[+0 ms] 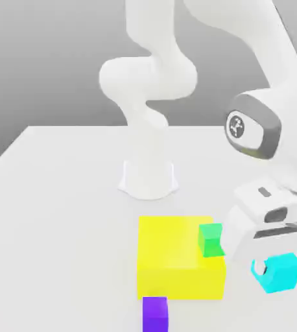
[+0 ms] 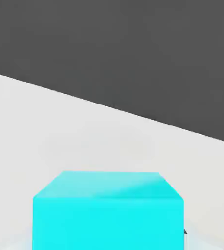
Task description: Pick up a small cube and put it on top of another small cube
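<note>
The gripper (image 1: 262,267) is clamped on the cyan cube (image 1: 279,271), beside the yellow block (image 1: 177,259). A green cube (image 1: 210,239) sits on the block; a purple cube (image 1: 155,314) stands in front of it.

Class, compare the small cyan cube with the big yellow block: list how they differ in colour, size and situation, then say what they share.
Colour: the small cyan cube is light blue-green; the big yellow block is bright yellow.
Size: the cyan cube is far smaller than the yellow block.
Situation: the cyan cube sits in the robot's claw, beside the yellow block on the exterior view's right; the yellow block rests on the white table, a small green cube on it.
Shared: plain, box-shaped.
</note>
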You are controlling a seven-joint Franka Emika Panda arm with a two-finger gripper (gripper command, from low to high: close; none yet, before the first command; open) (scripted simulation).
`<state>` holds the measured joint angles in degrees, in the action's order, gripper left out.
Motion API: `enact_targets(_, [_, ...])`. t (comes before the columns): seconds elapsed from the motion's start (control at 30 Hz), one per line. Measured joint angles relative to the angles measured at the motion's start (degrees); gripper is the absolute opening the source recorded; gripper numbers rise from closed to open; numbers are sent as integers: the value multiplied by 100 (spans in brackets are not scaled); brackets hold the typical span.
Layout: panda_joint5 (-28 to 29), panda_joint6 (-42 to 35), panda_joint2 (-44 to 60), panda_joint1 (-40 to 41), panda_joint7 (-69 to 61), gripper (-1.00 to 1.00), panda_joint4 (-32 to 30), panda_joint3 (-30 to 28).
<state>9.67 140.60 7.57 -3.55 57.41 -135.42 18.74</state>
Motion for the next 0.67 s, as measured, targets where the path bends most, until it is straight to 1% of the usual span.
enact_targets(0.2, [-739,-202,-1257,61,-889,-100,-924,-102])
enact_targets(0.37, [-1433,-380,-2315,-112,-1690,-100,-1693,-389])
enact_targets(0.43, [-1554,-198,-2372,-138,-1840,-100,-1911,-435])
enact_targets(0.53, [-1497,454,-1907,-65,-1813,-100,-2101,-357])
enact_targets(0.57, [-1450,679,-1733,-53,-1776,100,-2153,-344])
enact_targets(0.67, [-1450,679,-1733,-53,-1776,100,-2153,-344])
